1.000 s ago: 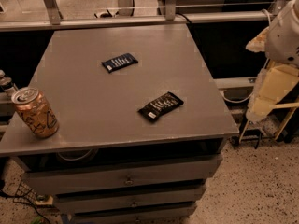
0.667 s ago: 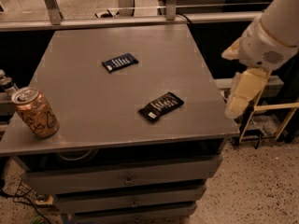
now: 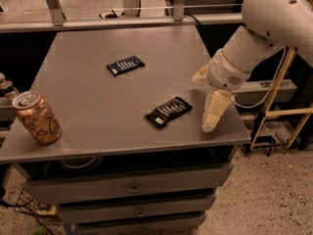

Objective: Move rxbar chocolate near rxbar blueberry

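Note:
The rxbar chocolate [image 3: 168, 111], a black wrapped bar with white lettering, lies flat near the front right of the grey table top [image 3: 88, 111]. The rxbar blueberry [image 3: 125, 65], a dark navy bar with white text lines, lies flat further back near the middle, well apart from the black bar. My gripper [image 3: 203, 102] hangs over the table's right edge, just right of the black bar and above the surface. Its cream fingers [image 3: 214, 110] stand apart and hold nothing.
A tan and orange drink can [image 3: 37, 117] stands upright at the front left corner. Drawers [image 3: 132, 187] sit under the table top. A metal rail [image 3: 122, 21] runs along the far edge. A wooden frame [image 3: 274, 111] stands on the floor to the right.
My arm has swung in from the right, and the gripper has come from beyond the table's edge to over its right side, close to the black bar. The bars and can have not moved.

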Motion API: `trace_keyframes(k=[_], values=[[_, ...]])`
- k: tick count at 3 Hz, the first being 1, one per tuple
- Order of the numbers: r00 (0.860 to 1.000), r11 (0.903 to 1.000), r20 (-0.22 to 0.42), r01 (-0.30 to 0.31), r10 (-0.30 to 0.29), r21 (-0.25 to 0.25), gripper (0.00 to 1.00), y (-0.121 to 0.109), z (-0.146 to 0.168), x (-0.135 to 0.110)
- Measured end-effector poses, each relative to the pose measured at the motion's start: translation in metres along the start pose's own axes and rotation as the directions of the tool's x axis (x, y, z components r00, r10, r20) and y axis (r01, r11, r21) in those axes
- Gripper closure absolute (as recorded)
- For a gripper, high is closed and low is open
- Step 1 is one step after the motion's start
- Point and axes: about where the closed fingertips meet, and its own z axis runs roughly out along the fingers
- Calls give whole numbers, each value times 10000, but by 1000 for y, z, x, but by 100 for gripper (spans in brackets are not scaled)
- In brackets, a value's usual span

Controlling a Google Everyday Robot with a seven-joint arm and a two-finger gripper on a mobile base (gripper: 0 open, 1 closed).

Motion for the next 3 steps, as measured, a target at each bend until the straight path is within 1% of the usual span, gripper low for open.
trace_keyframes(k=[1,2,3], values=[[9945,9964,623,846,-841,-47,0,-6,26,-27],[9874,9921,1001,1245,-1225,-135,0,-3,40,-42],[9815,9879,1213,1525,-1479,-294,4,-1,51,-51]])
